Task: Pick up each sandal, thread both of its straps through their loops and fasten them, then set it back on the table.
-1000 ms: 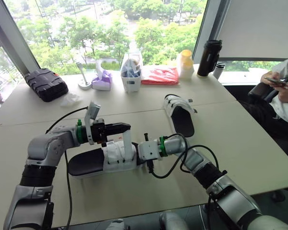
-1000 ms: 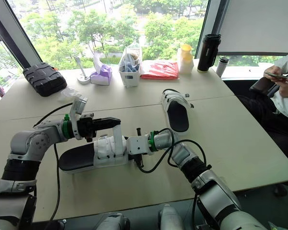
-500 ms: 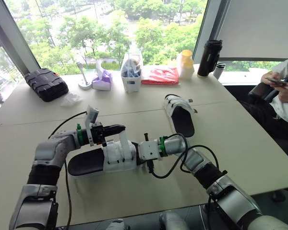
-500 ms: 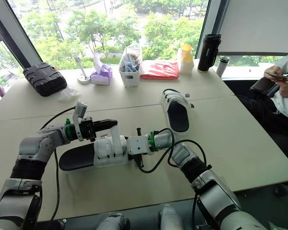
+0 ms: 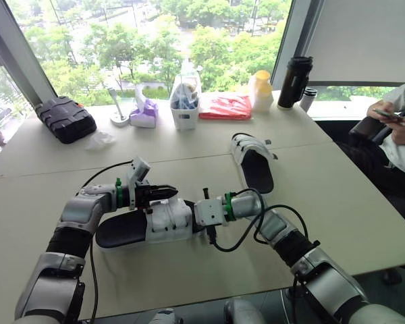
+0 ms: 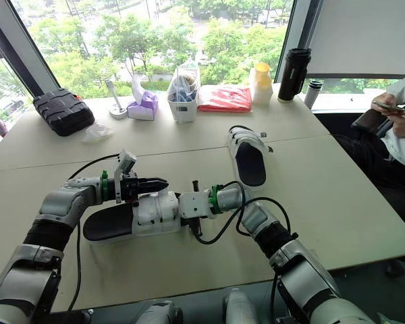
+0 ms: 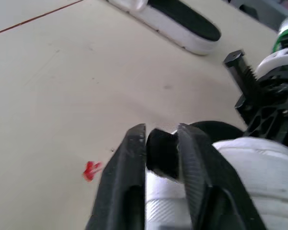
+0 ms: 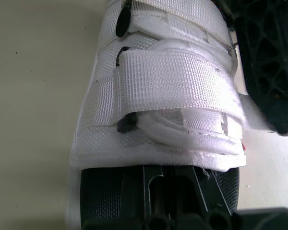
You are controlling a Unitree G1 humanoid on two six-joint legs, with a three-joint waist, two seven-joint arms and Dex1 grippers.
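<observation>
The near sandal, black-soled with white straps, lies on the table in front of me. My right gripper is shut on its toe end, steadying it. My left gripper rests low on top of the straps, its fingers close together on a strap end. The front strap runs through its loop and lies folded flat across the sandal. The second sandal lies on its own farther back, to the right of centre.
Along the table's far edge stand a black case, a tissue box, a white bin, a red bag, a yellow-capped bottle and a black flask. A person sits at the right.
My left gripper has come down from holding the strap upright to laying it flat across the sandal. The right gripper and the sandal have stayed put.
</observation>
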